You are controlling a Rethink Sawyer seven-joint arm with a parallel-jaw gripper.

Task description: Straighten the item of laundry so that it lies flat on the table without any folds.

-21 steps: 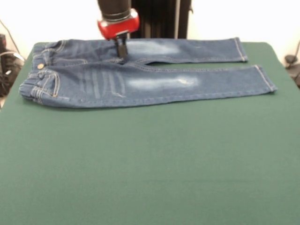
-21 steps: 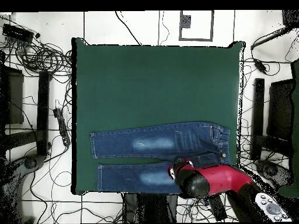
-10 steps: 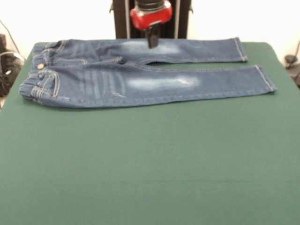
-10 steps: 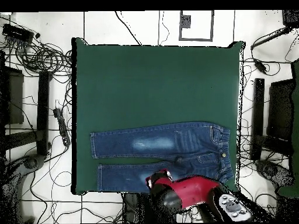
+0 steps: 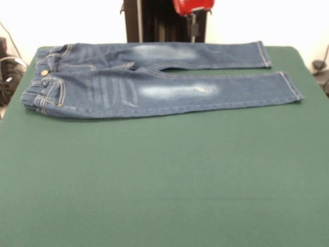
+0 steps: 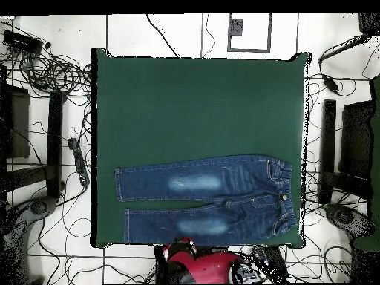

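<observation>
Front view: the jeans [image 5: 154, 82] lie spread on the table [image 5: 164, 175] along its far edge, waistband at one end, both legs extended side by side toward the other, pale patches on the thighs. The gripper [image 5: 194, 25] hangs above the far leg, clear of the denim; it is clenched shut. Overhead view: the jeans [image 6: 204, 199] occupy the table [image 6: 200, 104] strip nearest the robot. The red arm [image 6: 204, 266] sits just off that table edge, beside the nearer leg.
</observation>
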